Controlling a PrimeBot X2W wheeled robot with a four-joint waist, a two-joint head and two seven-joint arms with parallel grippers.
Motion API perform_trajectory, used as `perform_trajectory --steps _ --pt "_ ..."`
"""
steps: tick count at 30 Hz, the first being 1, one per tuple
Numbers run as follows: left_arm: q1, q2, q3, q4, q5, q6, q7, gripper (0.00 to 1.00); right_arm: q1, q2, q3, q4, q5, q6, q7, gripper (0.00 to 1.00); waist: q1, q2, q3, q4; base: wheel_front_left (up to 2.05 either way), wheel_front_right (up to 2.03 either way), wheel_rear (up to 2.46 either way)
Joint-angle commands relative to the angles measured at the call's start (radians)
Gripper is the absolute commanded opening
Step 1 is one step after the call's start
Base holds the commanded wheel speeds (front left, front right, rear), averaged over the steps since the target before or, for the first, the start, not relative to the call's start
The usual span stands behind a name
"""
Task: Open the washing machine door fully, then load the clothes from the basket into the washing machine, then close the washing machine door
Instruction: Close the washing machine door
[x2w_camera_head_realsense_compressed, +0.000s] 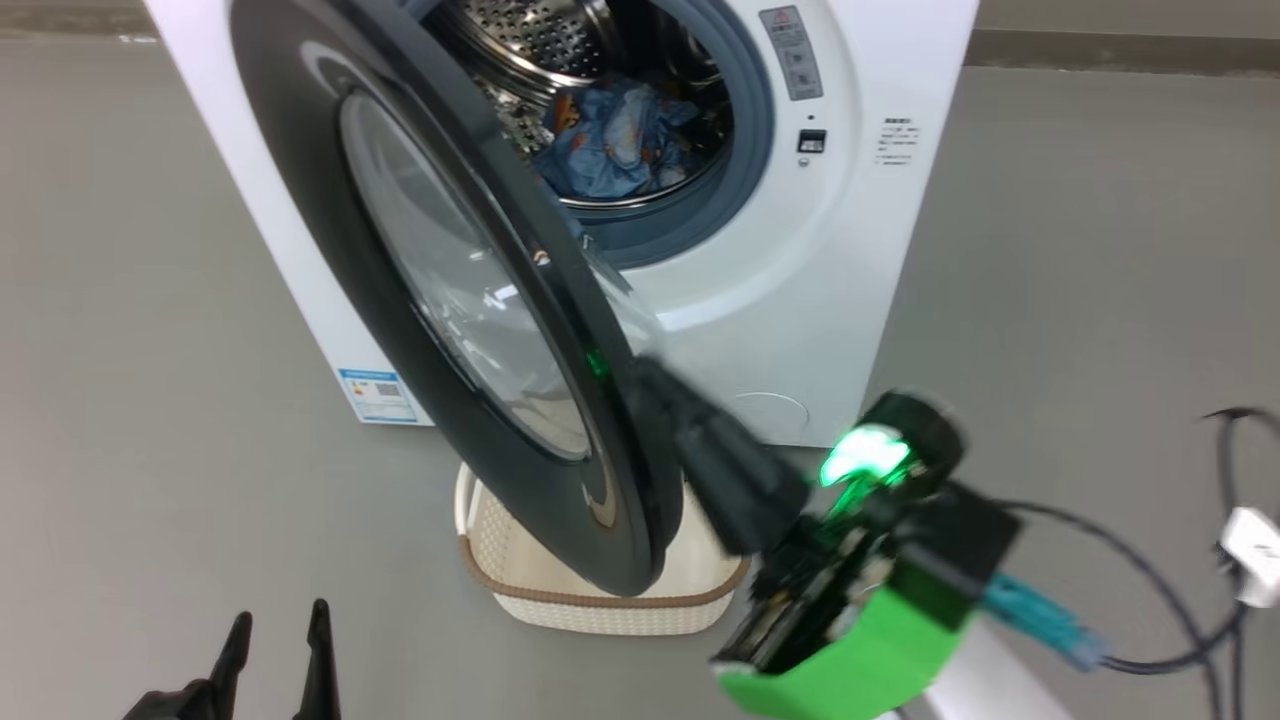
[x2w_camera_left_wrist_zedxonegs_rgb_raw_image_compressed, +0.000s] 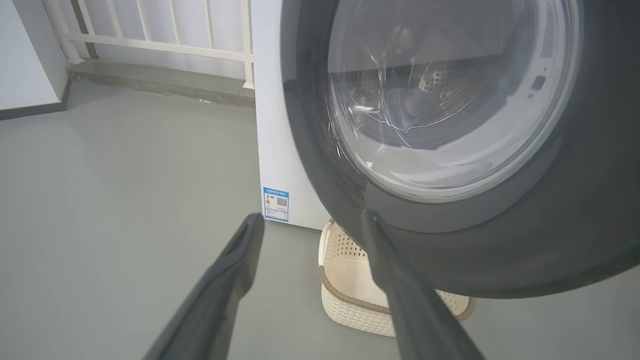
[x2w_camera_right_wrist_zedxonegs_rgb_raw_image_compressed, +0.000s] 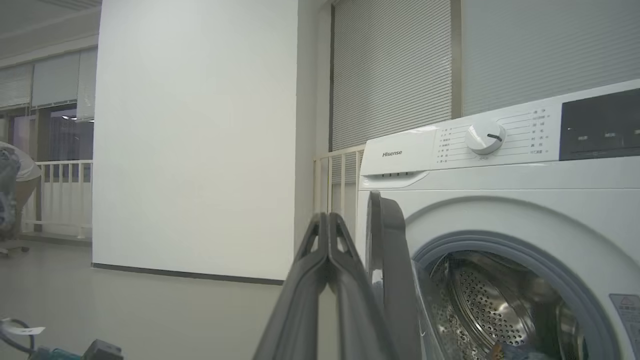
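Head view: the washing machine (x2w_camera_head_realsense_compressed: 850, 260) stands on a grey floor (x2w_camera_head_realsense_compressed: 130, 350). Its door (x2w_camera_head_realsense_compressed: 450, 290) is swung partway open, with the black rim and glass bowl turned toward the left. The clothes (x2w_camera_head_realsense_compressed: 615, 135), blue with orange print, lie heaped inside the steel drum (x2w_camera_head_realsense_compressed: 540, 40). The basket (x2w_camera_head_realsense_compressed: 610, 605) sits on the floor directly under the door's lower edge. The right gripper (x2w_camera_head_realsense_compressed: 655, 385), fingers pressed together, reaches up to the door's free edge; blur hides whether it touches. Cables (x2w_camera_head_realsense_compressed: 1170, 600) trail from that arm to the right. The left gripper (x2w_camera_head_realsense_compressed: 280, 630) sits at the lower left, fingers spread and holding nothing. A blue label (x2w_camera_head_realsense_compressed: 377, 395) marks the machine's lower front corner.

Left wrist view: the spread fingers point at the floor before the machine. One of them overlaps the door's black rim, with the basket below it. A white railing (x2w_camera_left_wrist_zedxonegs_rgb_raw_image_compressed: 150, 42) runs behind.

Right wrist view: the two fingers meet at their tips just beside the door, which is seen edge-on. Past it are the grey-blue gasket (x2w_camera_right_wrist_zedxonegs_rgb_raw_image_compressed: 500, 239), the perforated drum and a white dial (x2w_camera_right_wrist_zedxonegs_rgb_raw_image_compressed: 485, 136) on the panel above.
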Motion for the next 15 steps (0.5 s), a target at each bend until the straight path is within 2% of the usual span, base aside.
perform_trajectory --steps 1,6,15 --pt "-0.047 0.010 0.026 -0.017 -0.003 -0.002 -0.014 1.00 -0.022 0.016 0.044 0.002 0.026 0.006 -0.005 0.00 0.0000 0.0000 -0.002 0.020 0.00 0.00 0.00" --pt "-0.049 0.010 0.026 -0.020 -0.010 -0.002 -0.014 1.00 0.013 0.016 0.104 0.099 0.084 0.006 -0.005 0.00 0.0000 0.0000 0.000 0.047 0.00 0.00 0.00" --pt "-0.052 0.010 0.019 -0.027 -0.027 -0.002 -0.014 1.00 0.030 0.016 0.117 0.249 0.133 0.006 -0.005 0.00 0.0000 0.0000 0.024 0.065 0.00 0.00 0.00"
